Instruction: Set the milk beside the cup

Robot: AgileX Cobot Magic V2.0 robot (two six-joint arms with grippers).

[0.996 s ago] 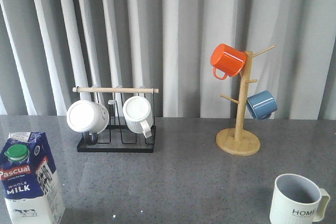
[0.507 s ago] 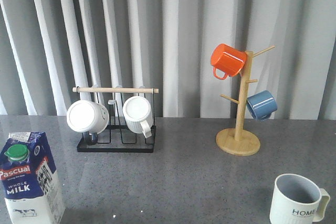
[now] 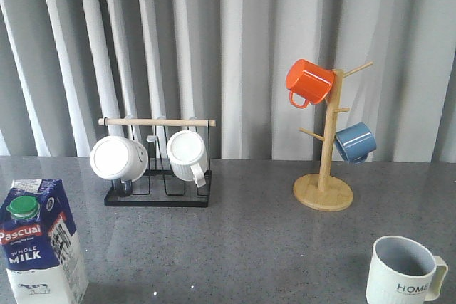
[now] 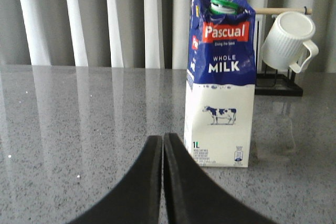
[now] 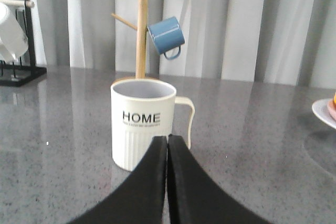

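Blue-and-white milk [image 3: 41, 243] stands upright at the near left of the grey table [image 3: 242, 247], well apart from the cup [image 3: 403, 270] marked HOME at the near right. The left gripper [image 4: 162, 141] sits before the carton, jaws pressed together on nothing. The right gripper [image 5: 167, 142] faces the cup, likewise closed and empty.
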